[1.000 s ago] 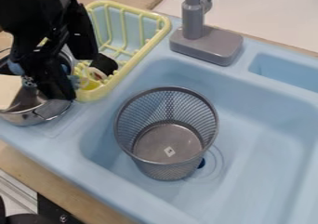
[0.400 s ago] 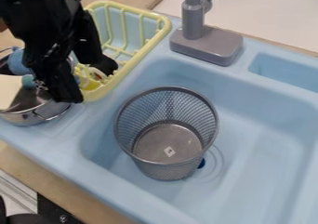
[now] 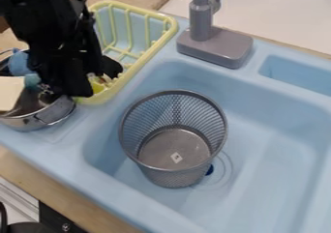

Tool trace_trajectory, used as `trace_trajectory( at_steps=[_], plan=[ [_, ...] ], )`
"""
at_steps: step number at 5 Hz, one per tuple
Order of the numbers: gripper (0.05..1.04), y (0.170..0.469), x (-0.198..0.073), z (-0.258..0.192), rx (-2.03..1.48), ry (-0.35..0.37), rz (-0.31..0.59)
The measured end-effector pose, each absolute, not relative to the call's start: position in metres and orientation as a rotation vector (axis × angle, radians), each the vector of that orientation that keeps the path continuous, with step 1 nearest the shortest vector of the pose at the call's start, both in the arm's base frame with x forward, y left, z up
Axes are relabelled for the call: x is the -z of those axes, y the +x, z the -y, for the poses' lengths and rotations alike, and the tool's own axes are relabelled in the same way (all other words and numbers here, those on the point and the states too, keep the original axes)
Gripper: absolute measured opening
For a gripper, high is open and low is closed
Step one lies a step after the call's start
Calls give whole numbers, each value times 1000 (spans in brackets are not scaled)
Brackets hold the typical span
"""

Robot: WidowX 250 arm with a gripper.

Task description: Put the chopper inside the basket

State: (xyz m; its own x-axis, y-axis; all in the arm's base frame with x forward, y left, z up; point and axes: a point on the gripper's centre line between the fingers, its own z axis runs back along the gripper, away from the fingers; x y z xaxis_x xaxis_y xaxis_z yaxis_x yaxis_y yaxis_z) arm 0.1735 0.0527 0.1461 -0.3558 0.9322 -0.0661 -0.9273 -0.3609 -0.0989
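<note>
The black arm comes down from the upper left at a slant, its pincer hanging low between a steel pot and a yellow dish rack. Compared with the earlier frames, the pincer has shifted to the right and its lowest end sits slightly higher, leaving more of the pot's contents in sight. Whether it is apart or closed, or has hold of anything, I cannot tell. Just left of it, the pot holds a blue thing and a pale flat piece that leans over the rim. Right beside the pincer, partly behind it, a small yellow thing and a black one lie in the rack; whether they touch the pincer is unclear. Which of these is the chopper, I cannot tell. Below and to the right of the pincer, the grey mesh basket stands upright in the blue sink. Further right and above the pincer's level is the grey tap.
</note>
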Motion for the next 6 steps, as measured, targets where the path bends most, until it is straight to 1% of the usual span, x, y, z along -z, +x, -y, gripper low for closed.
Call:
trace_trajectory(
  at_steps=[1, 2, 3, 4, 5, 6],
  plan=[
    [220, 173, -146, -55, -1952, -158, 37],
    [207, 173, -146, -56, -1959, -151, 44],
    [207, 172, -150, -57, -1986, -121, 92],
    [207, 169, -157, -58, -2035, -113, 165],
    [207, 168, -158, -56, -2044, -91, 166],
    [207, 171, -161, -45, -2015, -129, 130]
  ],
)
